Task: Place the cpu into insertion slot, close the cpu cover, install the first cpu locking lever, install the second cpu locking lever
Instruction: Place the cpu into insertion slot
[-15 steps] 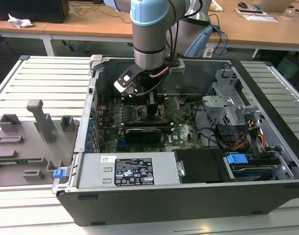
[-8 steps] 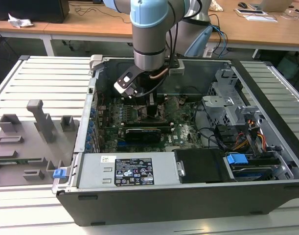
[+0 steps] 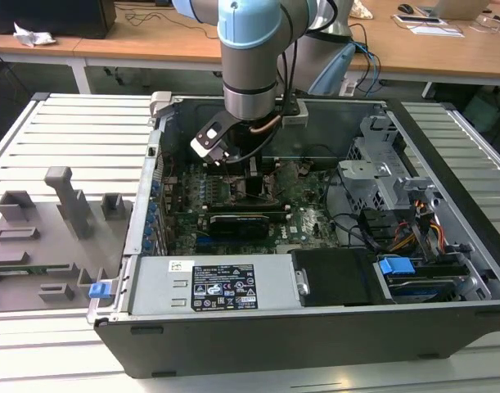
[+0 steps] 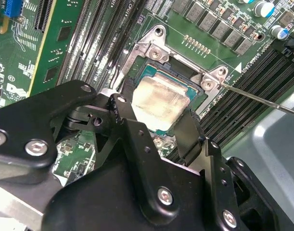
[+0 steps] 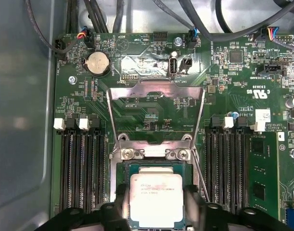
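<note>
End effector [image 4: 155, 118], fingers closed on two opposite edges of the cpu [image 5: 156, 199], holds it in the insertion slot [image 4: 154, 50]. Just beyond the fingertips, the cpu cover [image 5: 156, 90] stands open. Placement seems in hand and calls for flat, square seating.

1. The cpu [image 5: 156, 199] has a dull silvery metal top, smeared and uneven in sheen.
2. The cpu cover [image 5: 156, 91] is thin bare metal, silver-grey with a soft satin shine.
3. The insertion slot [image 4: 149, 45] carries a brighter metal rim with shiny screw heads.
4. The end effector [image 4: 155, 115] looks matt black, studded with glossy silver screws.
5. The green board [image 5: 223, 72] is smooth and lacquered.
6. The case [image 3: 315, 336] is matt dark-grey sheet metal; at its nine o'clock, the table [image 3: 86, 139] is pale ribbed metal.
</note>
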Action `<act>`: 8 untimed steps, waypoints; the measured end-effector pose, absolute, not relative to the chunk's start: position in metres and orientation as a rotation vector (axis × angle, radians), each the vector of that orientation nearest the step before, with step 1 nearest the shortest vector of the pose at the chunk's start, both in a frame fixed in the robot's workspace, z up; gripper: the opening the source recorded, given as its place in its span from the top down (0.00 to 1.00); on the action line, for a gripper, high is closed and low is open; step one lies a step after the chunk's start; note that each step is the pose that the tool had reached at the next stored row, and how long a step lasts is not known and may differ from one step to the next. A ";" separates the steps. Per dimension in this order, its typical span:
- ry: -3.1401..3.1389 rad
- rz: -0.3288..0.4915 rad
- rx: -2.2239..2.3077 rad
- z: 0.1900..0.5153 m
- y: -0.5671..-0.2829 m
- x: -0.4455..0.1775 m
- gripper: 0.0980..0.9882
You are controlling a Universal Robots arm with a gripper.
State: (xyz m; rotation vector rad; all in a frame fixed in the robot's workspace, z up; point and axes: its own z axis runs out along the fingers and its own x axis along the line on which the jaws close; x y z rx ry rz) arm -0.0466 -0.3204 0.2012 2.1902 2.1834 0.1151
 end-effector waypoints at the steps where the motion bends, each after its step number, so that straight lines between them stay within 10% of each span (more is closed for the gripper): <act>1: 2.183 0.115 2.190 0.201 -0.320 -0.047 0.43; 8: 2.181 0.115 2.193 0.201 -0.317 -0.047 0.43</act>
